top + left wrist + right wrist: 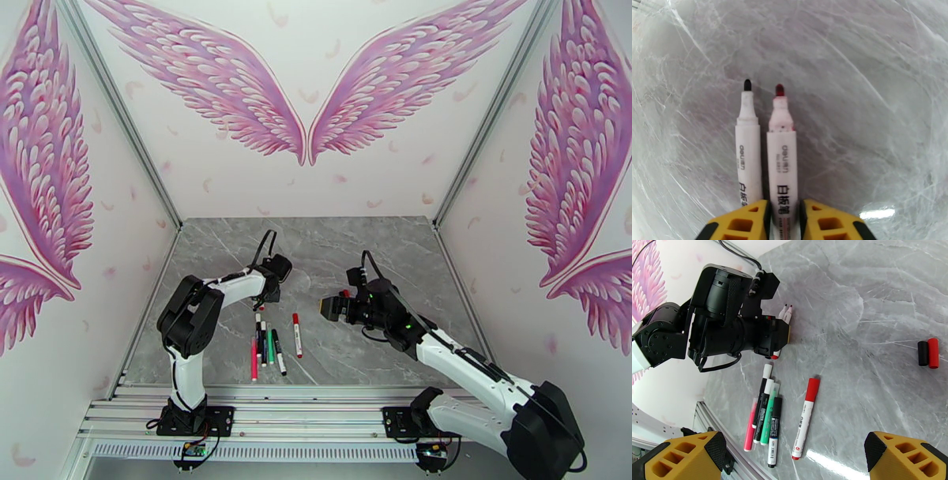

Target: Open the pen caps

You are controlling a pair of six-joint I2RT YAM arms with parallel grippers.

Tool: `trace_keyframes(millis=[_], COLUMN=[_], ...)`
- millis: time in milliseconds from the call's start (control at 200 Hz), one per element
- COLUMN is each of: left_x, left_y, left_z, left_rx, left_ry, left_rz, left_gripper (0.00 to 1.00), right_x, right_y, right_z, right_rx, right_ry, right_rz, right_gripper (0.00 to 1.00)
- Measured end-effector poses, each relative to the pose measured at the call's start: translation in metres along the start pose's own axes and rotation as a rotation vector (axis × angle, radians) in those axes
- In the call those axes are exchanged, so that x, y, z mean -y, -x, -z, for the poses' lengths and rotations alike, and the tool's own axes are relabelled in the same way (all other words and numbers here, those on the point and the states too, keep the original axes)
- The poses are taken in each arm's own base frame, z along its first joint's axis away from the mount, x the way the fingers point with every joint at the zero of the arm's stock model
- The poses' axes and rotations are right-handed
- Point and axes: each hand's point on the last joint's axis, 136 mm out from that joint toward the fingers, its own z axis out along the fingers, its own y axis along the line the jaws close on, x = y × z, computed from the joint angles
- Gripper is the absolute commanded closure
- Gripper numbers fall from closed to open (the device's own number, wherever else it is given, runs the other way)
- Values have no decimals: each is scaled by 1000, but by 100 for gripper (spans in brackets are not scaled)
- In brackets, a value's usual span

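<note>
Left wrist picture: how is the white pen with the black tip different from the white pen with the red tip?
The black-tipped white plastic pen has a clean white nose; the red-tipped white plastic pen has a red-stained nose. The red-tipped pen lies between the fingers of the left gripper; the black-tipped one lies outside them. Both are uncapped and lie side by side, pointing the same way.

Grey marble table point(355, 253): five pens point(768, 413) bunched, a red-capped pen point(805, 417) beside, two loose caps point(933, 353) (black, red) apart.
</note>
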Motion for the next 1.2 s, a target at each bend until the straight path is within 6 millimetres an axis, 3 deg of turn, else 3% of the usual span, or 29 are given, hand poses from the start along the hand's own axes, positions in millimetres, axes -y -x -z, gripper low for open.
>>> trace_keyframes(millis=[260, 530, 720, 1010, 1199], left_x=[-4, -12, -18, -23, -15], left_y=[1, -3, -44, -135, -173], left_z=[10, 65, 85, 78, 79], left_rx=[11, 83, 31, -188, -288], left_ry=[-3, -90, -180, -271, -355], left_rz=[4, 66, 120, 160, 168], left_gripper=[69, 66, 66, 68, 69], right_x=[0, 0, -2, -9, -10], right_y=[-1, -5, -15, -34, -40], right_z=[0, -1, -6, -14, -16], right_rx=[-2, -19, -57, -135, -157], right_ry=[0, -2, 0, 39, 47], right_rz=[1, 17, 43, 75, 79], right_gripper=[1, 1, 1, 1, 1])
